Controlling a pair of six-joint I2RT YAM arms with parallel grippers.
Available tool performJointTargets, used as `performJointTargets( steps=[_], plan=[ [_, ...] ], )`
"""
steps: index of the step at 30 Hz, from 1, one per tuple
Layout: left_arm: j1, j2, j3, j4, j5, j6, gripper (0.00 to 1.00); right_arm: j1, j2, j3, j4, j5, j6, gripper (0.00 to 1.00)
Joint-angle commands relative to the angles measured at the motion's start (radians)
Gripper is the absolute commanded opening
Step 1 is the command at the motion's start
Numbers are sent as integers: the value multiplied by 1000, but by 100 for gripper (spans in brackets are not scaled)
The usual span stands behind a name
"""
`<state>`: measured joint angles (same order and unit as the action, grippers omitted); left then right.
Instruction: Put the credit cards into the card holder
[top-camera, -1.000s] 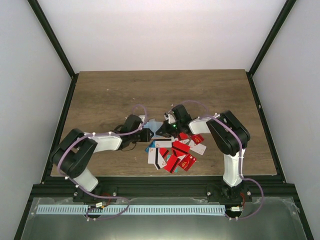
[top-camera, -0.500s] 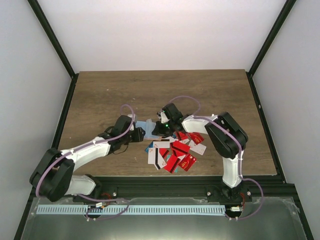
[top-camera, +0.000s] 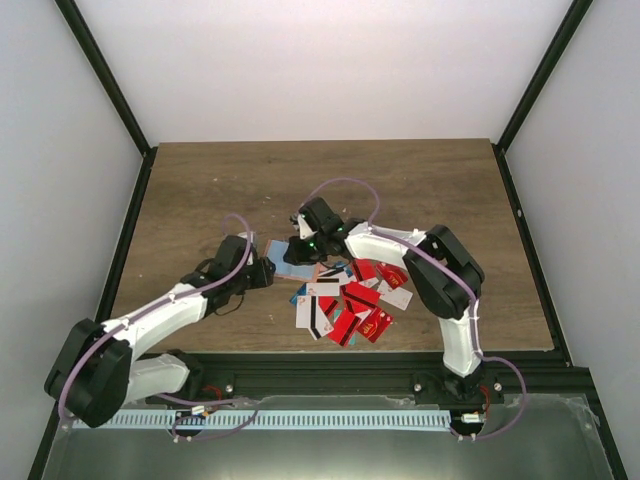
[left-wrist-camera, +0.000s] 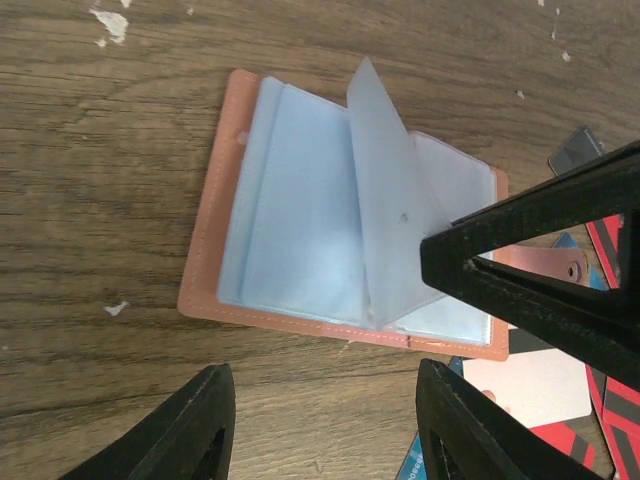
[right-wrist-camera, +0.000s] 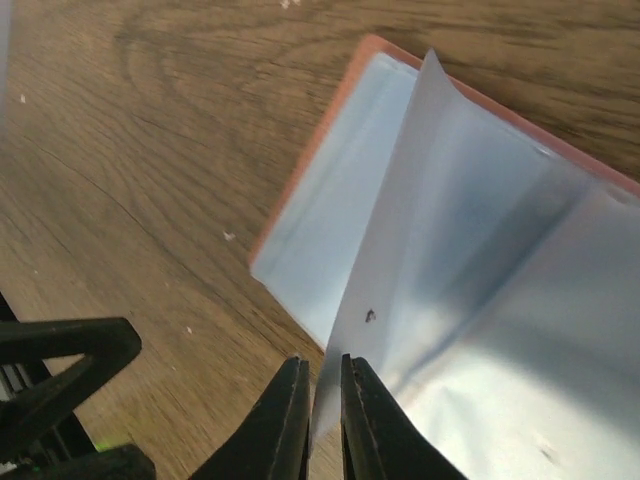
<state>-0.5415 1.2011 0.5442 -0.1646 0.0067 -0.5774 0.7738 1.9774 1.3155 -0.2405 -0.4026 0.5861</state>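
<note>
The salmon-brown card holder (top-camera: 277, 248) lies open on the table, its clear plastic sleeves showing; it also shows in the left wrist view (left-wrist-camera: 207, 250). My right gripper (right-wrist-camera: 322, 400) has just opened slightly around the edge of one clear sleeve (right-wrist-camera: 420, 230), and that page still stands upright (left-wrist-camera: 385, 190). In the top view the right gripper (top-camera: 298, 247) is over the holder. My left gripper (left-wrist-camera: 320, 420) is open and empty, just in front of the holder's near edge, not touching it (top-camera: 262, 272). The credit cards (top-camera: 350, 302), mostly red, lie in a pile to the right of the holder.
Some cards (left-wrist-camera: 535, 385) lie right beside the holder's right end, one partly under it. The right gripper's black fingers (left-wrist-camera: 530, 260) cross the right side of the left wrist view. Bare wooden table (top-camera: 200, 190) stretches left and behind.
Both grippers have moved left. The right gripper has swept left over the holder with the sleeve page in it. The left gripper has drawn back from the holder towards the left.
</note>
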Motion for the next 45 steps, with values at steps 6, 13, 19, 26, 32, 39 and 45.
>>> performJointTargets(
  steps=[6, 13, 19, 26, 32, 39, 45],
  plan=[
    [39, -100, -37, -59, -22, -6, 52, 52, 126, 181, -54, -16, -37, 21],
    [56, -137, -47, -92, -19, 1, 53, 56, 208, 277, -26, -80, -52, 33],
    [57, -153, -46, -109, 10, -4, 53, 55, 208, 333, -29, -132, -109, 44],
    [43, -202, -58, -127, 98, -20, 52, 37, 3, 174, -15, -74, -142, 64],
    [-19, -224, -46, -134, 133, -24, 52, 31, -218, -76, -25, 67, -109, 75],
    [-200, -149, -14, -79, 119, -41, 52, 30, -480, -355, -130, 225, 44, 77],
    [-333, -16, 13, 34, 120, -60, 51, 30, -692, -548, -236, 308, 166, 85]
  ],
)
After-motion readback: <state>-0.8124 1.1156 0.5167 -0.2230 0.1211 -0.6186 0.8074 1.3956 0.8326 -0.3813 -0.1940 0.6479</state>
